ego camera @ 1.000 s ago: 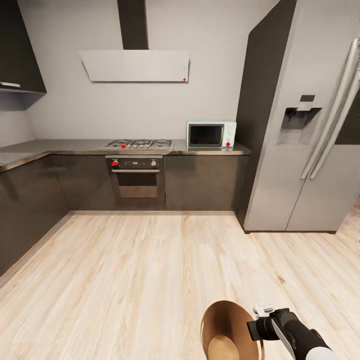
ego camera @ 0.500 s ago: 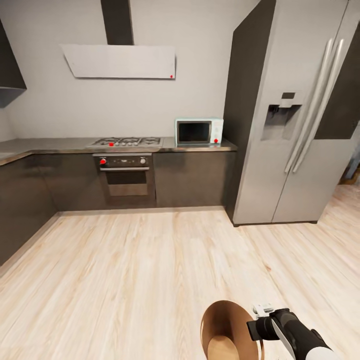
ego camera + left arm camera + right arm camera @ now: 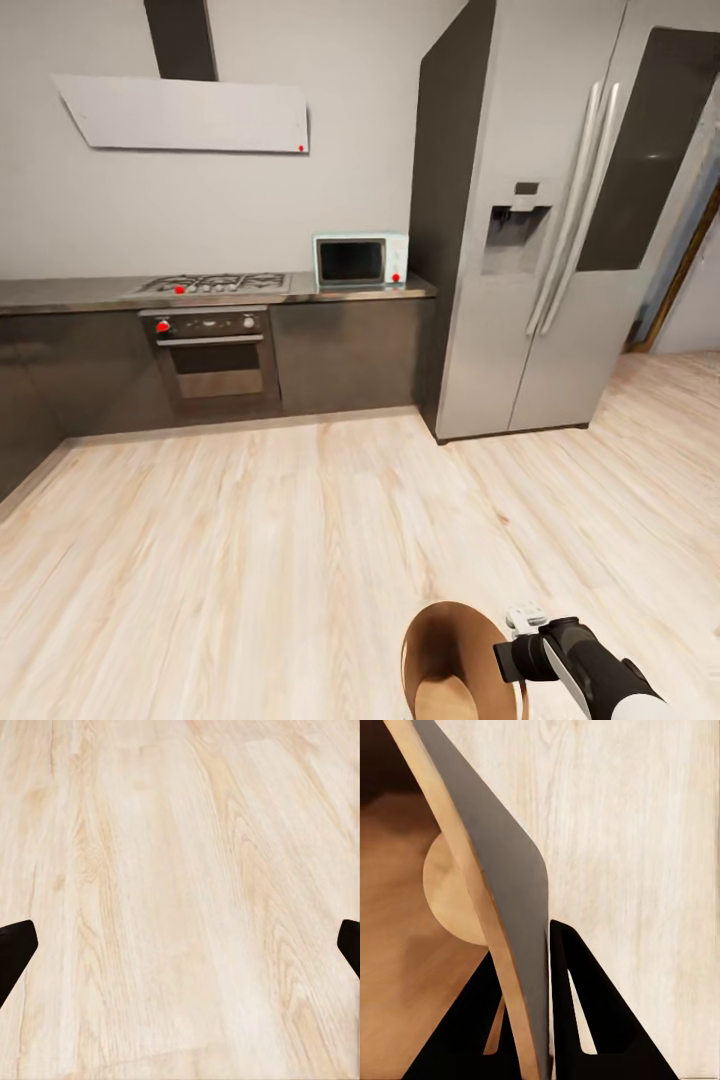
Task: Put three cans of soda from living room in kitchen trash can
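Note:
I am in the kitchen. The tash can [image 3: 450,640], round and brown inside, hangs tilted low in front of me in the head view. My right gripper [image 3: 513,655] is shut on its rim from the right. In the right wrist view the two dark fingers [image 3: 585,1005] pinch the bin's thin grey wall [image 3: 502,862], one inside and one outside; the right gripper [image 3: 525,941] sits on the rim. The left gripper [image 3: 180,945] is open wide over bare wood floor, with nothing between its fingers. The cans of soda are out of view.
A large steel fridge [image 3: 540,250] stands ahead to the right. Dark cabinets with a hob [image 3: 210,284], an oven [image 3: 210,350] and a pale microwave [image 3: 360,260] run along the back wall under a white hood [image 3: 185,115]. A doorway [image 3: 690,300] opens beyond the fridge.
The camera has turned right: cabinets, oven and fridge have slid left in the picture and a doorway has come into view. The bin and right arm keep their place in the picture.

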